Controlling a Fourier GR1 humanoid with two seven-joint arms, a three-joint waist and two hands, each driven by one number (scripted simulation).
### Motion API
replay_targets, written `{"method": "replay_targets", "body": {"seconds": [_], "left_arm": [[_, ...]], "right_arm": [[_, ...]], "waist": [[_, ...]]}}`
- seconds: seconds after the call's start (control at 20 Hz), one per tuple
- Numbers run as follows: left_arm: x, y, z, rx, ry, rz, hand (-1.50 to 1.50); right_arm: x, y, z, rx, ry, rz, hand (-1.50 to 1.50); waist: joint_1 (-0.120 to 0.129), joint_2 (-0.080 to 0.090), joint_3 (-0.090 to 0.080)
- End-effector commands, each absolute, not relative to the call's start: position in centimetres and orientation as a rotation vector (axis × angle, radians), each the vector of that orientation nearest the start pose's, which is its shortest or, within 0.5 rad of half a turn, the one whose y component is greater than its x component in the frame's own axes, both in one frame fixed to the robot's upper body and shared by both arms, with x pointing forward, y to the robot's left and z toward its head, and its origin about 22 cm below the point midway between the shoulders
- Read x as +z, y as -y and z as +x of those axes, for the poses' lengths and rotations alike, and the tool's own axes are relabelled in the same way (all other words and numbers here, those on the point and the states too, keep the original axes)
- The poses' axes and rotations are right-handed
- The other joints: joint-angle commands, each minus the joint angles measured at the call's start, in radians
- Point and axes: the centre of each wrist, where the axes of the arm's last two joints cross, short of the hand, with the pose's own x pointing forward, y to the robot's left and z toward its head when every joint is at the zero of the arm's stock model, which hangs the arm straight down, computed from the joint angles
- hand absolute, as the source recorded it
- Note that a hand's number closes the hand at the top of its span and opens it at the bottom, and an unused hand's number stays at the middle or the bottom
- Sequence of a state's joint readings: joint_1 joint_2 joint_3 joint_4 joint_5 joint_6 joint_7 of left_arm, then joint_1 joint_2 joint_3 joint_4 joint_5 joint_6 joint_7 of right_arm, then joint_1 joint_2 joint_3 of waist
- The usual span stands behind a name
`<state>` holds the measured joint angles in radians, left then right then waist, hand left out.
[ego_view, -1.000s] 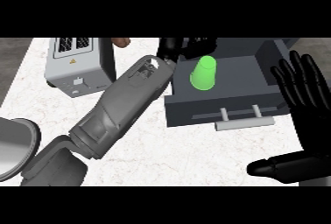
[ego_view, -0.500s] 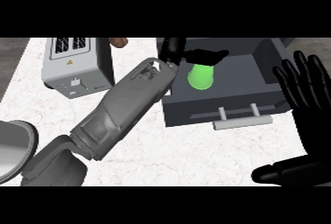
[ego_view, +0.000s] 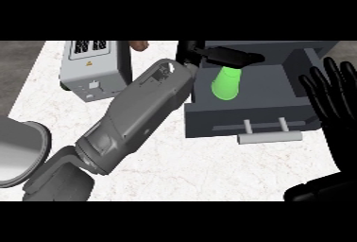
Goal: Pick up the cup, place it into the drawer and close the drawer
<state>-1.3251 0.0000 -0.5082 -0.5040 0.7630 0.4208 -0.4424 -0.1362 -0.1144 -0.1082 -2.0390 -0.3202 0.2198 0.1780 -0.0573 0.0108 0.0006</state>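
Note:
A bright green cup (ego_view: 226,84) lies inside the open dark grey drawer (ego_view: 244,124), near its left wall. My left forearm runs diagonally up from the lower left, and my left hand (ego_view: 222,56) hovers at the drawer's back, fingers stretched straight across the cup's top end and hiding its base. The fingers do not curl round the cup. The drawer's pale bar handle (ego_view: 270,137) points toward me. My right hand (ego_view: 336,97) rests open at the right edge, fingers up, just right of the drawer.
A grey box-shaped appliance (ego_view: 97,66) stands at the back left, with a small brown thing (ego_view: 140,46) behind it. A grey round part of my left arm shows at the left edge. White marble counter (ego_view: 202,170) lies in front of the drawer.
The left hand's fingers have moved further across the cup and stretch flat over its top. The cup has stayed in place in the drawer. The right hand has barely moved.

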Motion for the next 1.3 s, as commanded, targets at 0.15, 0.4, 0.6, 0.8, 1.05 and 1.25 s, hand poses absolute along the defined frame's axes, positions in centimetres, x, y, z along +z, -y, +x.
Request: {"method": "replay_targets", "body": {"seconds": [0.15,0.4,0.6,0.8,1.05,1.25], "left_arm": [[15.4,-3.7,42.5,-0.042,1.938,-0.291,-1.5],[16.0,-6.7,42.2,0.043,1.954,-0.325,-1.5],[13.2,-10.8,40.4,0.079,1.935,-0.28,-1.5],[12.8,-14.7,38.7,0.121,1.925,-0.276,-1.5],[11.2,-20.4,36.5,0.153,1.912,-0.248,-1.5],[9.0,-21.2,33.0,0.17,1.886,-0.252,-1.5]], "right_arm": [[15.1,26.8,21.5,0.257,2.003,0.289,1.5],[14.7,27.3,21.1,0.497,1.95,0.156,1.5],[15.3,27.1,20.8,0.557,1.929,0.09,1.5],[14.0,26.3,21.4,0.641,1.863,0.036,1.5],[11.7,25.3,22.9,0.642,1.811,0.004,1.5],[11.3,26.0,23.7,0.782,1.798,-0.114,1.5]], "waist": [[0.063,-0.019,-0.001],[0.084,-0.024,-0.001],[0.096,-0.026,-0.001],[0.097,-0.021,-0.001],[0.083,-0.014,0.0],[0.083,-0.014,0.0]]}}
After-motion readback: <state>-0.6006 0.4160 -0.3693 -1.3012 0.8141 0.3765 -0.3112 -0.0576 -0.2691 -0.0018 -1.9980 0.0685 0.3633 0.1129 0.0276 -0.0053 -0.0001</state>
